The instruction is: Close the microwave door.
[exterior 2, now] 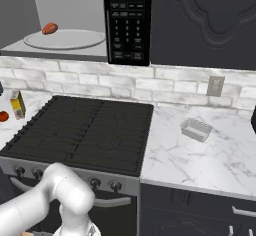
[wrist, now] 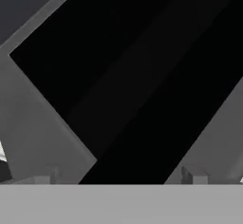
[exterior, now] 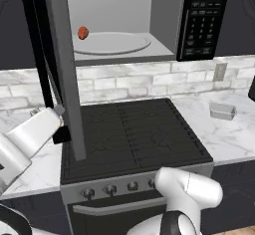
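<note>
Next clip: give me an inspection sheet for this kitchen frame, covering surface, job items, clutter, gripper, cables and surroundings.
Surface: white marble counter on both sides of a black stove.
Job's things: microwave above the stove, its cavity exposed; microwave door swung wide open, seen edge-on; a small red-orange food item sits on the turntable plate.
Clutter: small clear container on the right counter; yellow carton and a red item on the left counter.
Gripper: gripper faces the door's black glass close up; fingertips spread wide apart, holding nothing.
Cables: nothing seen.
Surroundings: white brick backsplash with a wall outlet, dark cabinets.
</note>
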You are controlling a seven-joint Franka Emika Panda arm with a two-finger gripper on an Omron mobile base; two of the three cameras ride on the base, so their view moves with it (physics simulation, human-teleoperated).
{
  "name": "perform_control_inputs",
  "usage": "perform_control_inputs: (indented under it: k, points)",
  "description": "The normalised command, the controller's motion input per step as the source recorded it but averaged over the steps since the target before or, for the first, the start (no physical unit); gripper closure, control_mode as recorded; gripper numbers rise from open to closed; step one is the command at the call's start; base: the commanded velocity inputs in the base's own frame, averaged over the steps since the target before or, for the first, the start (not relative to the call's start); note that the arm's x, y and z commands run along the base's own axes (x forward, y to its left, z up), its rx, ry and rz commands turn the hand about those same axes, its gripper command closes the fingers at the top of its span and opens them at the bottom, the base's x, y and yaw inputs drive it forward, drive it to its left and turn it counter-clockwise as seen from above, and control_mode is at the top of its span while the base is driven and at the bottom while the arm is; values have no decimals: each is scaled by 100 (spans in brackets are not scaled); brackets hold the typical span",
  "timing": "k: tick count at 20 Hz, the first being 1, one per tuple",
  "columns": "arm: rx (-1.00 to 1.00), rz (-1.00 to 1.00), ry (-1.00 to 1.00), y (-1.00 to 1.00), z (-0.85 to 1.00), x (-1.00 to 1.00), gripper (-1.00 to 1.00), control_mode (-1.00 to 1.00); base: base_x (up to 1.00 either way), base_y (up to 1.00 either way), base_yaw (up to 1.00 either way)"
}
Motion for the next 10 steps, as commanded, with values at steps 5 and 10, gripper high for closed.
perform_control_inputs:
  k: [5,10]
  points:
    - [0,-11,1,-84,0,0,-100,-100,0,0,0]
    - [0,-10,0,-94,0,0,-100,-100,0,0,0]
